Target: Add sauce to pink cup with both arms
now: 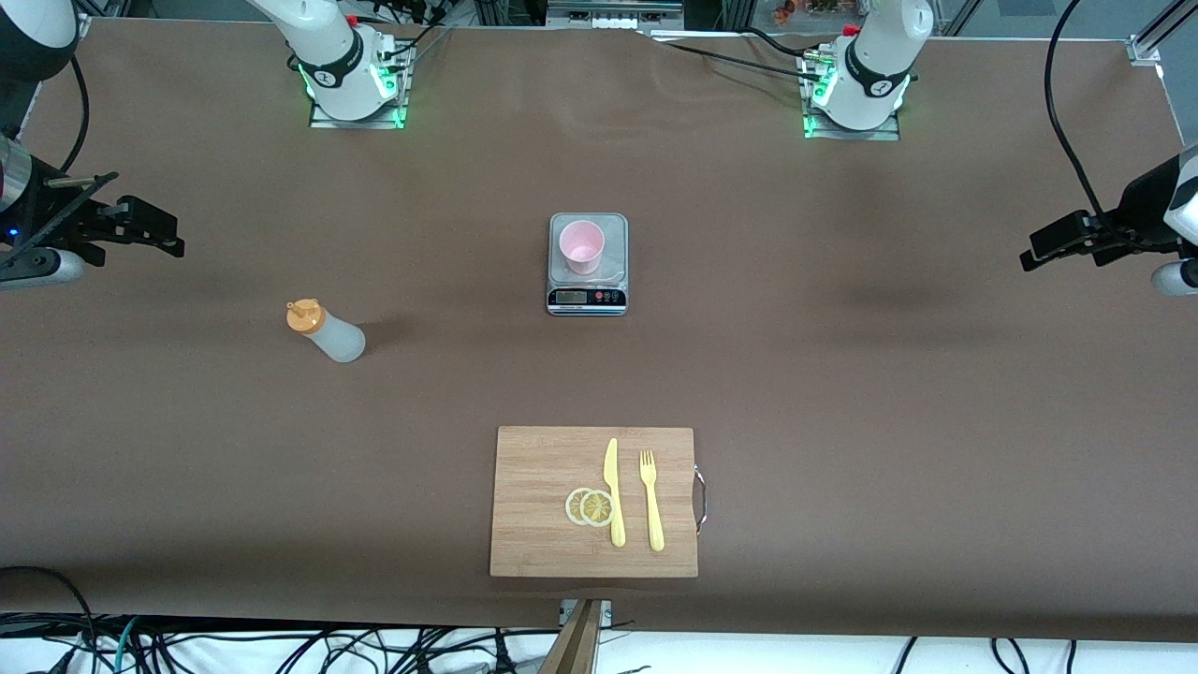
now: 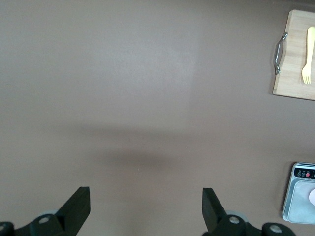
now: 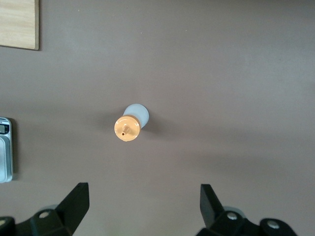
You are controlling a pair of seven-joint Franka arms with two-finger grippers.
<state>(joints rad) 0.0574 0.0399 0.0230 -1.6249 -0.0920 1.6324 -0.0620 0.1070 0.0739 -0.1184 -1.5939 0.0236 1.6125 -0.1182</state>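
Sauce [image 1: 326, 332] upright, unlabelled; scale [image 1: 587, 298] display perhaps unreadable.

The scale [image 1: 587, 265] display is being shown too small to be read in the front view. In the left wrist view the scale [image 2: 299, 192] and the pink cup [image 2: 312, 196] are being cut off by the picture's edge, as are the cutting board [image 2: 295, 54] and the fork [image 2: 308, 69]. In the right wrist view only a corner of the cutting board [image 3: 18, 23] and a sliver of the scale [image 3: 5, 150] are being shown.
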